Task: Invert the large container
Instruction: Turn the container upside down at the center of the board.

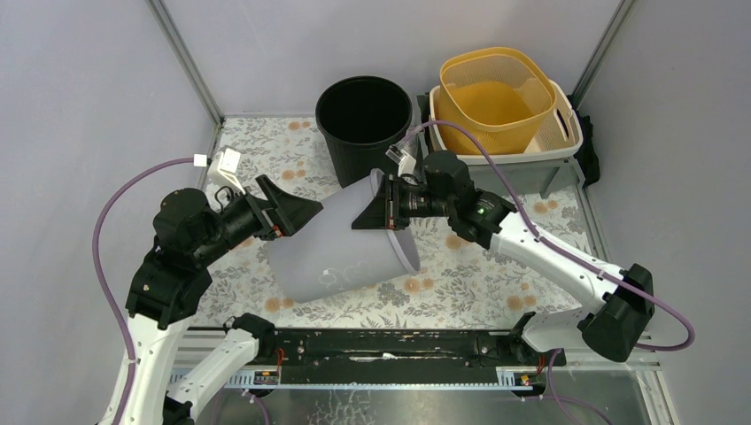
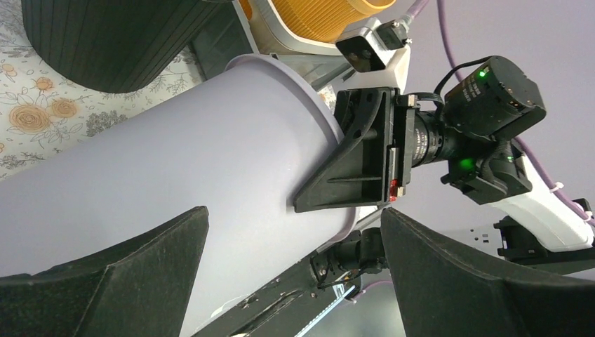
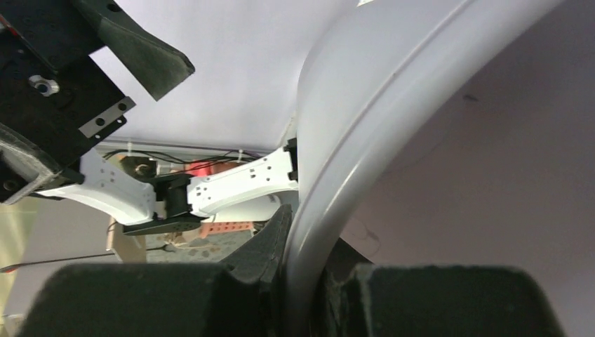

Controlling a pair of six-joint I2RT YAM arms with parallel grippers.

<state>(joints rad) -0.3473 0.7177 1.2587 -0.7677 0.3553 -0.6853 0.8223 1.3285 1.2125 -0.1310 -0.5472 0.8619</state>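
From above, the container (image 1: 341,252) lies tilted on its side between the two grippers. The right gripper (image 1: 381,210) is clamped on its rim, and the left gripper (image 1: 301,212) is spread wide beside its wall. In the left wrist view the wall runs past that gripper's parted fingers (image 2: 112,281). In the right wrist view the rim is pinched between the fingers there.

Smooth, faintly glossy plastic on the pale bin (image 1: 341,257), ribbed matt black plastic on the pot (image 1: 341,159), fine-meshed yellow plastic on the basket (image 1: 496,97).
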